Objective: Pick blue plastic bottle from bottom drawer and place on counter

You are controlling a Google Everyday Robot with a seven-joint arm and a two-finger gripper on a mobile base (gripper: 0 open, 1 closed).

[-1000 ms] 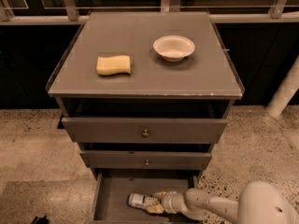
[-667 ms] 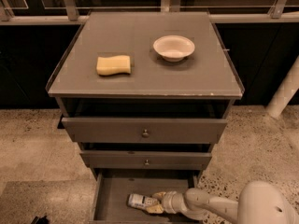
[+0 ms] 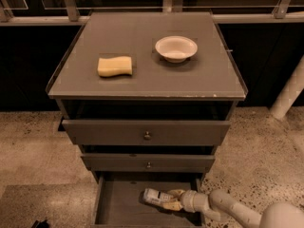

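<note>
The blue plastic bottle [image 3: 156,196] lies on its side on the floor of the open bottom drawer [image 3: 118,205], right of the middle. It is pale with a white label and dark print. My gripper [image 3: 172,199] reaches into the drawer from the lower right and is at the bottle's right end, level with it. The pale arm [image 3: 228,210] runs out toward the bottom right corner. The counter [image 3: 142,75] is the flat grey top of the cabinet, well above the gripper.
A yellow sponge [image 3: 115,66] lies on the left of the counter and a white bowl [image 3: 176,48] stands on its right. Two upper drawers with small knobs [image 3: 147,135] are partly pulled out above the bottom drawer. Speckled floor surrounds the cabinet; a white pole [image 3: 289,94] stands at right.
</note>
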